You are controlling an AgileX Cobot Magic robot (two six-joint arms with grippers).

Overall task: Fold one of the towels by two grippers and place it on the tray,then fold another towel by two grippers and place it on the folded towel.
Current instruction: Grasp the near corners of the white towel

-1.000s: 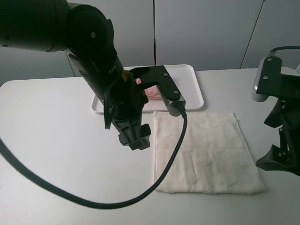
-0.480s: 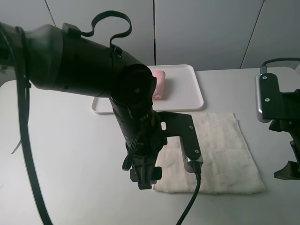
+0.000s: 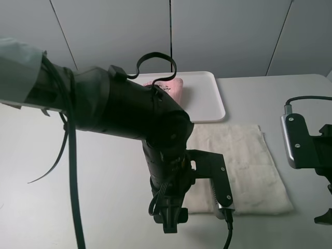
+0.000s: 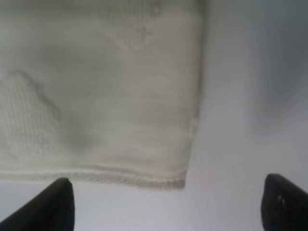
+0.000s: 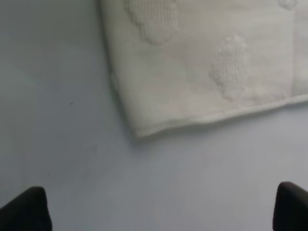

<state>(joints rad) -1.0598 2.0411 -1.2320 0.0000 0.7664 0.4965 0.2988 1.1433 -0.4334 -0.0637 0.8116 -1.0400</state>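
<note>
The pink towel [image 3: 175, 89] lies folded on the white tray [image 3: 205, 98] at the back of the table. In front of the tray the cream towel [image 3: 251, 163] is spread flat. My left gripper [image 4: 166, 207] hangs open just off that towel's near left corner [image 4: 185, 179], its fingertips [image 4: 50, 207] wide apart with nothing between them. The left arm [image 3: 155, 129] hides the towel's left part in the high view. Just off the near right corner [image 5: 139, 131], my right gripper [image 5: 159, 209] is open too and holds nothing.
The right arm's wrist [image 3: 306, 148] stands at the table's right edge, beside the cream towel. A black cable [image 3: 67, 155] loops from the left arm over the left half of the white table [image 3: 62, 197].
The left arm has swung from the tray toward the front, down to the cream towel's near left corner. The right arm has moved toward the near right corner.
</note>
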